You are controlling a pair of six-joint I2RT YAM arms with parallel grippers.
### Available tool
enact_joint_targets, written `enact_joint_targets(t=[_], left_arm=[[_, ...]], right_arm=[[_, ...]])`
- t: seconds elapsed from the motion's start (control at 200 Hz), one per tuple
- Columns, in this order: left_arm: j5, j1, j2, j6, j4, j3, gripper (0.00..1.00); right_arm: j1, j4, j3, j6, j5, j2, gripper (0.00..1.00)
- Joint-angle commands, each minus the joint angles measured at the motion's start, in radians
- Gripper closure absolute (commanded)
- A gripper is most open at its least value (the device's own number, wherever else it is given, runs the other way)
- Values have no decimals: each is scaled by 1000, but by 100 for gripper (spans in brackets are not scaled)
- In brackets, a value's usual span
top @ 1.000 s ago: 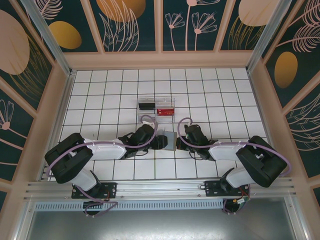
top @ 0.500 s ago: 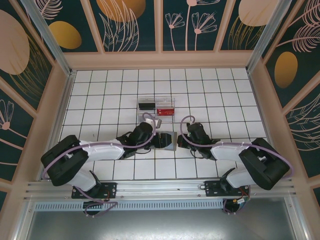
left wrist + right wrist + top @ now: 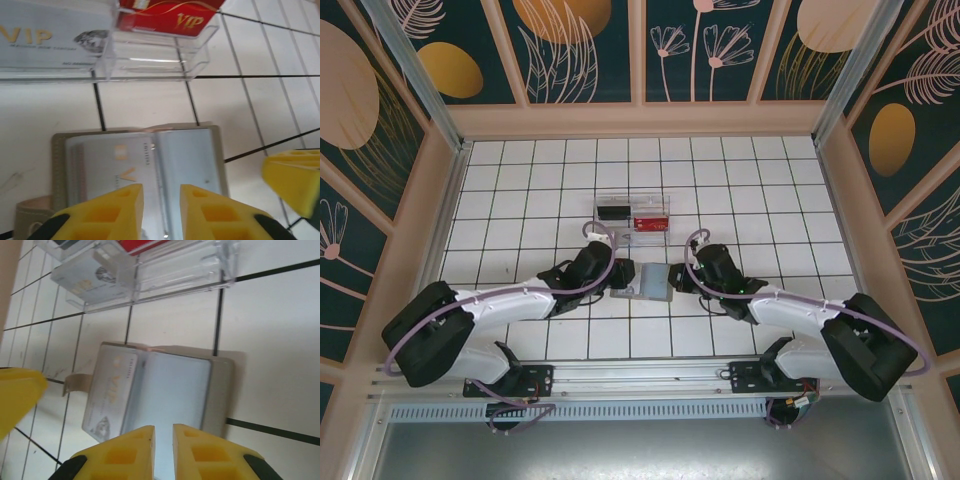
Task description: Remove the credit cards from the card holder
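Holder [image 3: 648, 281] lies open, flat on the table a bit nearer the front edge than centre, betw. both grippers; L wrist cam shows a silver card [image 3: 117, 167] in its left panel, tab [image 3: 31, 215] sticking out at that side. Step, as I read it: pulling a card out of the open holder, w/ neither arm pinning the holder. L gripper [image 3: 161, 210] is raised over the holder, jaws narrow w/ a slim gap; can't tell if a card edge is between them. R gripper [image 3: 162, 447] over the opposite panel, jaws nearly together, small gap, nothing visibly held. Next move prob. needs a fingertip under the card edge and a slide along the slot, not a lift, or the whole holder comes up. Other items: clear tray [image 3: 633, 215] just behind the holder toward the back edge, holding a red VIP card [image 3: 167, 14] and a pale VIP card [image 3: 50, 37]. Tray wall is close to the holder's far edge, so little room to pull that way. Grippers near each other, clash risk.
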Motion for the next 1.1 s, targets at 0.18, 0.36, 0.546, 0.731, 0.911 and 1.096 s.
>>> enact_joint_targets(t=[0.18,0.36,0.546,0.731,0.911,1.096], left_arm=[[-36,34,81,46,-7,-17,87],[0,36,126,41,34,-17,88],[33,36,154,12,76,-37,88],[65,36,155,-28,110,-62,88],[78,35,152,-49,126,-76,89],[72,36,155,-45,121,-75,89]], right_arm=[[43,108,89,88,-74,133,84],[53,142,116,135,-92,197,87],[59,164,132,165,-118,248,87],[58,173,143,184,-127,293,87],[60,184,154,192,-143,344,86],[63,198,163,199,-152,367,85]])
